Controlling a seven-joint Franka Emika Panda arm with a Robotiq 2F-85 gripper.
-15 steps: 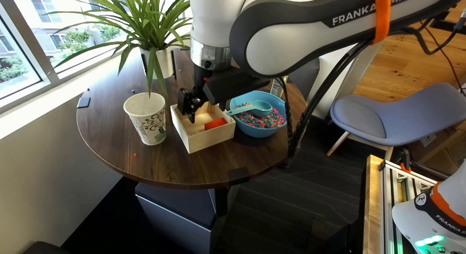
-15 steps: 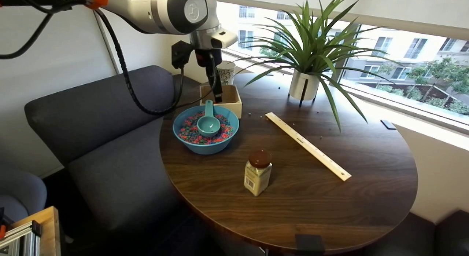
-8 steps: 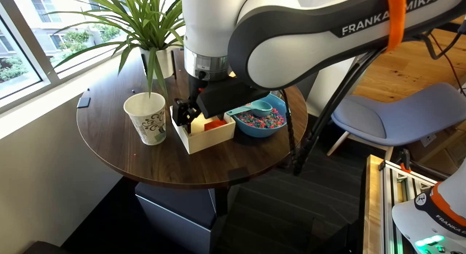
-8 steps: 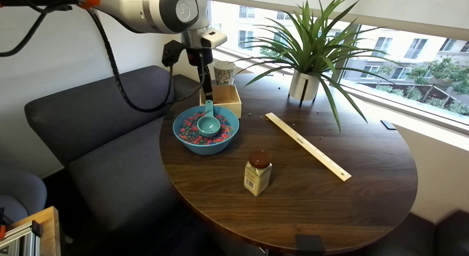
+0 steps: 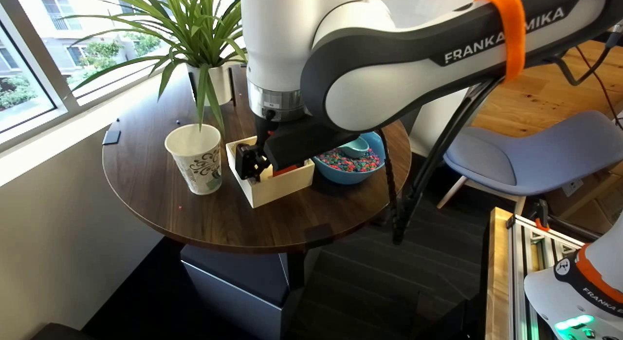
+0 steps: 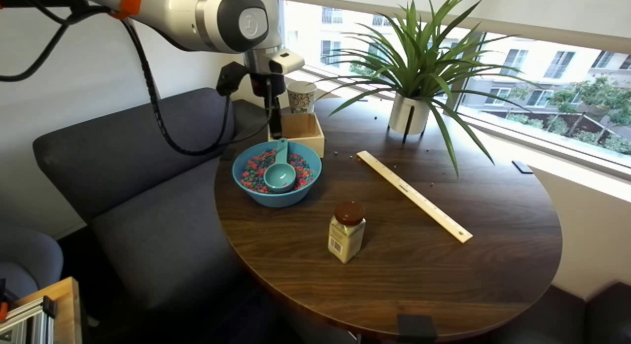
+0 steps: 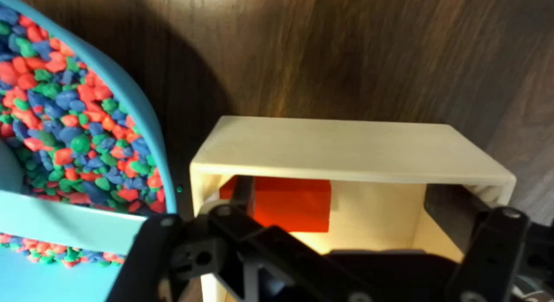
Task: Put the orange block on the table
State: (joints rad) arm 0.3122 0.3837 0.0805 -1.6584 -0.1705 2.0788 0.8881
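The orange block lies inside a square cream tray, near one of its side walls; in an exterior view a bit of the block shows past the arm. My gripper is open, with its fingers reaching below the tray's rim. In the wrist view its left finger overlaps the block's left part; whether they touch I cannot tell. The right finger is near the opposite wall, apart from the block. The dark brown round table carries the tray.
A blue bowl of coloured pebbles, with a teal scoop in it, stands close beside the tray. A paper cup is on the tray's other side. A jar, a wooden ruler and a potted plant also stand or lie there.
The gripper has come down into the tray, still open, and shifted slightly sideways. The scoop in the bowl has slid a little away from the tray.
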